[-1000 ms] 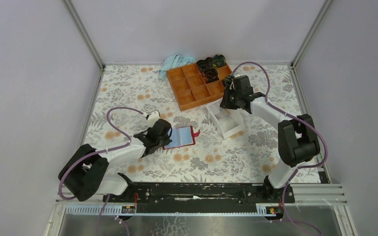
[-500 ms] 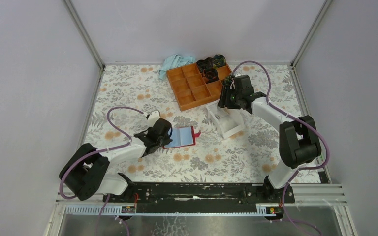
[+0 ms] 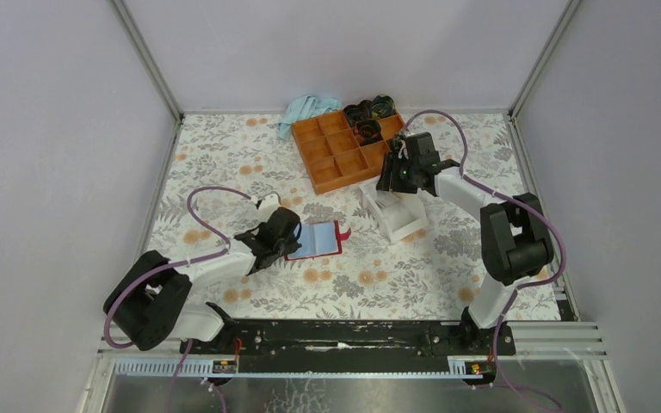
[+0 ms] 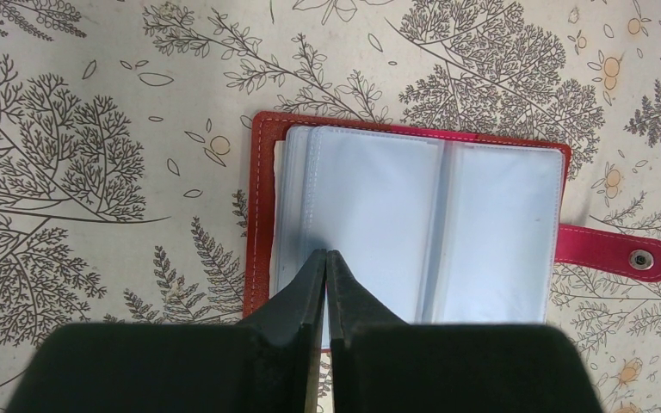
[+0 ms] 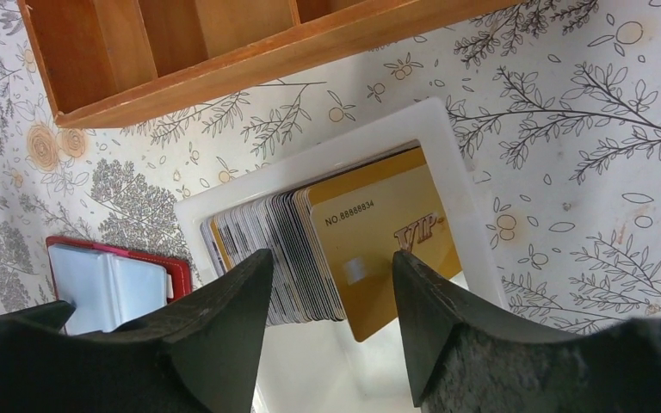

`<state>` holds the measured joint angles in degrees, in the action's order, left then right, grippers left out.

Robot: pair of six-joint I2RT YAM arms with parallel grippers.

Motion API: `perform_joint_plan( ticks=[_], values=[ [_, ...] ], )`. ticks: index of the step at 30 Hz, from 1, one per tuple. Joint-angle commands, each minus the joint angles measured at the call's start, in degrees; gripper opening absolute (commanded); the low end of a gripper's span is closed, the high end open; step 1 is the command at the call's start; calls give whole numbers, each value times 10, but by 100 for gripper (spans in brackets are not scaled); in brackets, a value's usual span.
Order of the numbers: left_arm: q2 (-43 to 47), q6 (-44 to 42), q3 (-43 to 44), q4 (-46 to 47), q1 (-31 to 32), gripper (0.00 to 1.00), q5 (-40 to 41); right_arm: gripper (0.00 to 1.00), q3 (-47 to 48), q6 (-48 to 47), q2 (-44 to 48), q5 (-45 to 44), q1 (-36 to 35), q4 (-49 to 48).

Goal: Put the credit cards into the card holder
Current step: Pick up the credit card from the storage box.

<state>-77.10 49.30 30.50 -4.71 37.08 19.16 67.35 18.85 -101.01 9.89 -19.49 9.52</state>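
Over the box (image 5: pixel 447 163), centre frame, my right fingers (image 5: pixel 331 258) gape empty astride packed credit cards (image 5: pixel 379 232); closing may pinch several. Closed left fingers (image 4: pixel 326 258) pin the card holder (image 4: pixel 413 224).

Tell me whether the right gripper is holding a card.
No, the right gripper stands open over the gold card in the white box.

Dark-red card holder (image 4: pixel 499 232) lies open flat; credit cards (image 5: pixel 370 232) stand packed on edge.

The small dark-red folding card holder (image 4: pixel 261 198) looks like stitched leather, its pale sleeves (image 4: pixel 379 224) smooth, glossy plastic. The tan-gold rectangular credit cards (image 5: pixel 387 228) are shiny plastic.
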Motion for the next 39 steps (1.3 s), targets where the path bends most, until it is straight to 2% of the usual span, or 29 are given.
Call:
perform_joint_plan(
  ticks=[1,3,5,8,22,39],
  values=[
    [-2,-10,5,-3,-3,8,-3,58,15,-3,-13,20,-2,4],
    [-1,-10,3,-4,-4,8,-3,51,11,-2,-9,19,-2,2],
    [0,-10,2,-4,-3,8,-3,38,8,-1,-2,17,-2,0],
    [1,-9,1,-3,-3,8,-3,32,8,-2,9,9,-1,2],
    [0,-7,-1,0,-3,8,-5,29,6,1,41,8,-2,7],
    [-7,-8,-3,5,-3,8,-9,34,4,16,38,37,-2,-2]
  ],
)
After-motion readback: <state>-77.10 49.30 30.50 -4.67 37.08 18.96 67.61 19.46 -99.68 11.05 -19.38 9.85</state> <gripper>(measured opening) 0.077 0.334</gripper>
